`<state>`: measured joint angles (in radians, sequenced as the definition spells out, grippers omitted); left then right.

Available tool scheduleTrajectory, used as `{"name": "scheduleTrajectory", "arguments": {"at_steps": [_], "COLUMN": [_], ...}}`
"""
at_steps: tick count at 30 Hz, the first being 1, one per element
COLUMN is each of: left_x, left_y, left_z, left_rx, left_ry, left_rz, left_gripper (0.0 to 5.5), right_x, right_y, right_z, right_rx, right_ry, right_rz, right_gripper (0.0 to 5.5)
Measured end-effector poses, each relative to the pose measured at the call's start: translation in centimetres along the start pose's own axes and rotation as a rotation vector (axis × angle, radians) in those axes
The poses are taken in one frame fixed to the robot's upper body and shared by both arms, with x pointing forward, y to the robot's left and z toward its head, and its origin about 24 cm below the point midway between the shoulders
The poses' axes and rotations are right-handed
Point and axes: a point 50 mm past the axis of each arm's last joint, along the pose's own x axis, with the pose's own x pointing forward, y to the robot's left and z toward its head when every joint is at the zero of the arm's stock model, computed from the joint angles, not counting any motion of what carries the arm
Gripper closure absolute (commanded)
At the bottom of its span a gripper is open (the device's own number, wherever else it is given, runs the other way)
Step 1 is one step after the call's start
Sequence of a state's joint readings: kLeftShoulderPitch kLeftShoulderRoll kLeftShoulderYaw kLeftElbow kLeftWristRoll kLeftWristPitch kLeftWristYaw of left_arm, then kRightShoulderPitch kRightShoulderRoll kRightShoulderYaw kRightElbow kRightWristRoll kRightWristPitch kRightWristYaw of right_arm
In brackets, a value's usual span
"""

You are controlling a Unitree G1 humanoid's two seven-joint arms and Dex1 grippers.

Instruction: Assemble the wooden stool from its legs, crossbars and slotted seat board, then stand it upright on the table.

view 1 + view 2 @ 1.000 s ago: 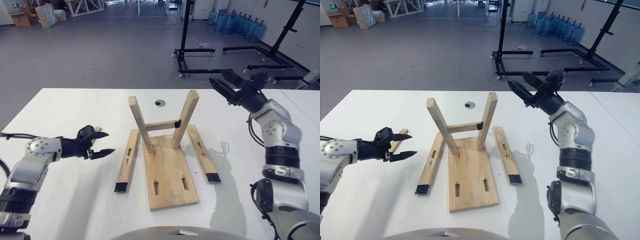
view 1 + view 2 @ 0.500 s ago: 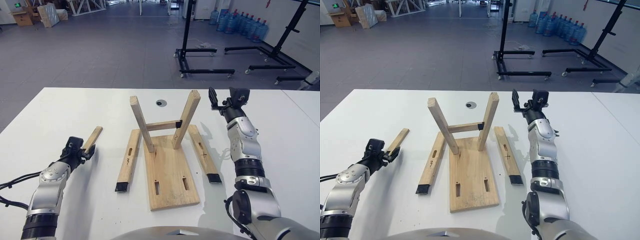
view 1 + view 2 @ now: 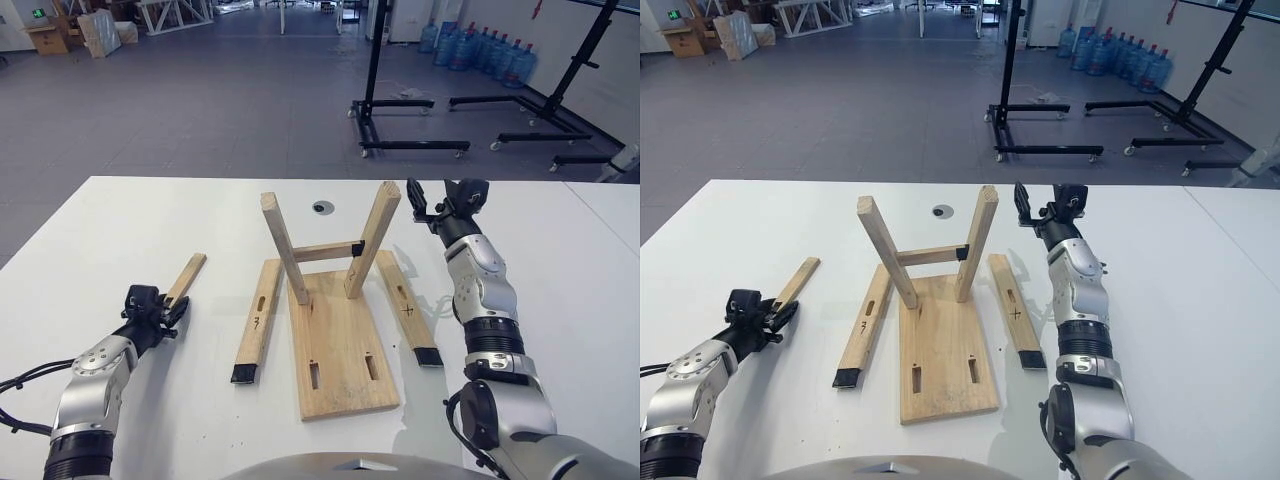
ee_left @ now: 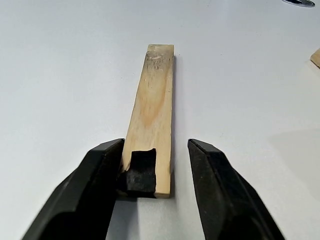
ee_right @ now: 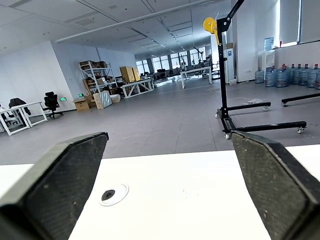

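1. Grey-floored hall with black wheeled frames (image 3: 400,105) beyond; up front, a white worktop (image 3: 90,230) carrying the stool parts.
2. At the middle, the slotted seat board (image 3: 340,350) lying flat, with two legs (image 3: 283,247) standing in its far slots, joined by a fitted crossbar (image 3: 322,251). Two more legs (image 3: 256,320) flat on the worktop at 9 and 3 o'clock of the board.
3. Left claw (image 3: 165,310): down from a raised hover a second ago, now low on the worktop at 9 o'clock and straddling the near end of the loose crossbar (image 4: 152,110). Fingers (image 4: 100,185) apart on either side of the wood, one close against its black-tipped end, nothing clamped yet.
4. Right claw (image 3: 430,200): swung in from high at 2 o'clock, now just beside the top of the right-hand upright leg (image 3: 371,238), at 1 o'clock of the board. Wide open, holding nothing.
5. Meaning for the task: most likely a pick-up of the loose crossbar next, with the right claw placed to steady the standing frame. Second pair of legs not yet fitted, so roughly the midpoint.
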<state>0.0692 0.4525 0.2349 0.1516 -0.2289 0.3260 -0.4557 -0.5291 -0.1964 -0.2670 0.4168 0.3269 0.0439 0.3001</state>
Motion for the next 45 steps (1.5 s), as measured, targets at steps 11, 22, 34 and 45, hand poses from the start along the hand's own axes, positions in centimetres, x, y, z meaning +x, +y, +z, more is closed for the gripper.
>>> {"name": "scheduleTrajectory", "arguments": {"at_steps": [11,22,34,45], "left_x": [0.6,-4.3,-5.1,2.7], "left_y": [0.0,-6.0,-13.8,-11.4], "left_z": [-0.1,14.0,9.3,8.2], "left_rx": [0.023,-0.053,-0.333,-0.022], "left_ry": [-0.031,-1.049,-0.571,-0.459], "left_rz": [-0.004,-0.121,-1.038,-0.713], "left_gripper": [4.22,4.23,4.23,4.23], "right_x": [0.0,-2.5,-9.5,-6.4], "right_y": [0.0,2.3,7.5,6.7], "right_z": [0.0,6.6,5.3,-1.8], "right_rx": [0.038,0.701,0.755,0.372], "right_ry": [-0.005,-0.214,0.180,0.357], "right_rz": [-0.012,0.617,1.260,1.177], "right_gripper": [1.00,1.00,1.00,1.00]}}
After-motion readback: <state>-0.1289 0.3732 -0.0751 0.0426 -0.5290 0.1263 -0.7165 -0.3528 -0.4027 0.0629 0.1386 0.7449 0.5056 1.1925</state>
